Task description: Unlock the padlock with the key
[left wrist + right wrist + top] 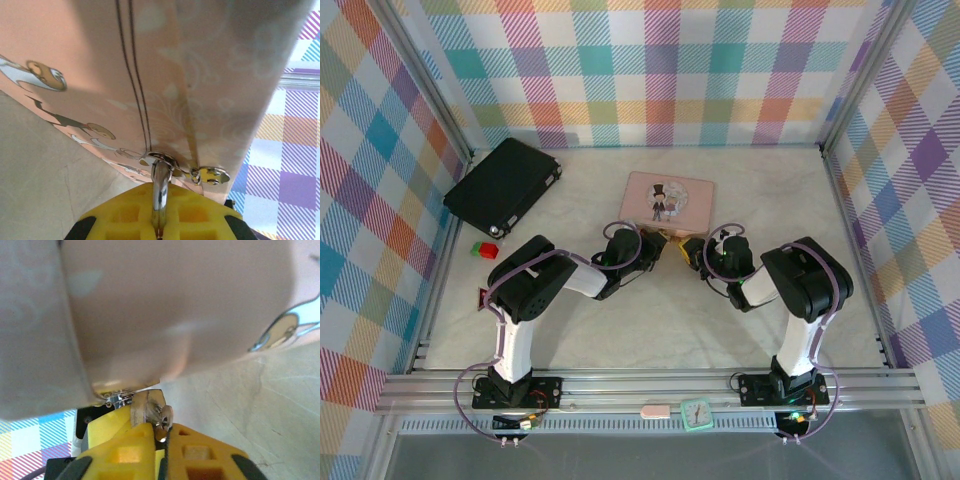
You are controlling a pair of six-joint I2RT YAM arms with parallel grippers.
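Observation:
The padlock hangs from the clasp at the front of the pink tin (668, 197). In the left wrist view its thin silver shackle (160, 182) runs up through the tin's clasp, and my left gripper (160, 200) is shut on it between yellow fingers. The right wrist view shows the brass padlock (142, 407) body under the tin's edge, with the small silver key (165, 417) at its underside. My right gripper (163, 434) is closing on the key. From above, the left gripper (655, 247) and the right gripper (692, 247) meet nose to nose just in front of the tin.
A black case (503, 185) lies at the back left, with small red and green blocks (485, 249) in front of it. A silver tab on a small ring (212, 175) dangles beside the clasp. Plaid walls enclose three sides, and a small clock (697, 412) sits on the front rail.

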